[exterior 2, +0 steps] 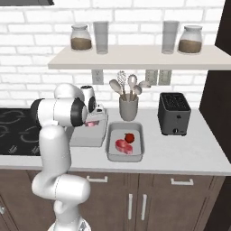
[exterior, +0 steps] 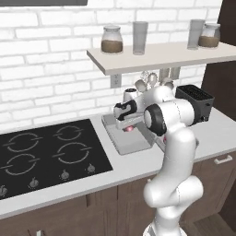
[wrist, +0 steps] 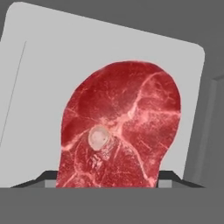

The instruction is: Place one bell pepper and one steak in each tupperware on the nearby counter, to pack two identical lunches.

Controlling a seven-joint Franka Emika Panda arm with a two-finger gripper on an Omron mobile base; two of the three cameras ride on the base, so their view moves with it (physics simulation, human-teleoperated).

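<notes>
My tool (exterior 2: 92, 122) grips a steak (wrist: 120, 127), clamped between my jaws and hanging just above the floor of the left tupperware (exterior: 131, 145), apart from it. That tupperware sits mid-counter, toward the back edge, beside the black stovetop (exterior: 50, 154). The right tupperware (exterior 2: 137, 155) touches or nearly touches it and holds the other steak (exterior 2: 124, 146) with a bell pepper (exterior 2: 129, 137) just behind; a toaster (exterior 2: 173, 114) stands further right
</notes>
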